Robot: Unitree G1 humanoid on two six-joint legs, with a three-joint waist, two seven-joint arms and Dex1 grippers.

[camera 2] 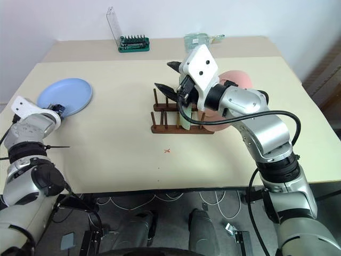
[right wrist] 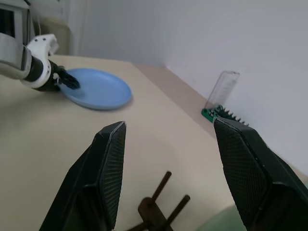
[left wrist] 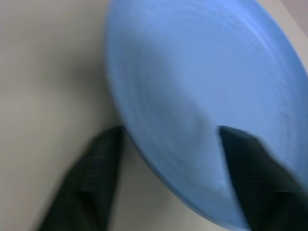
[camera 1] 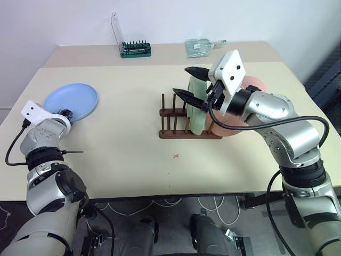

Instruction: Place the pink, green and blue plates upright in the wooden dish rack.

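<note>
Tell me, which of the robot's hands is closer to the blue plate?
The left. Its gripper is right at the blue plate's near rim, one of its fingers over the edge. The right gripper hangs above the wooden dish rack, far across the table.

A light blue, round, shallow matte plate (left wrist: pixel 202 96) lies on a pale beige tabletop (left wrist: pixel 48 86), reaching out ahead of the left gripper (left wrist: pixel 163 178). The gripper's two black fingers stand apart with the plate's near rim between them: one finger (left wrist: pixel 86 183) lies beside the rim over the bare tabletop, the other (left wrist: pixel 255 173) sits over the plate's inner face. Whether either finger touches the plate cannot be told.
</note>
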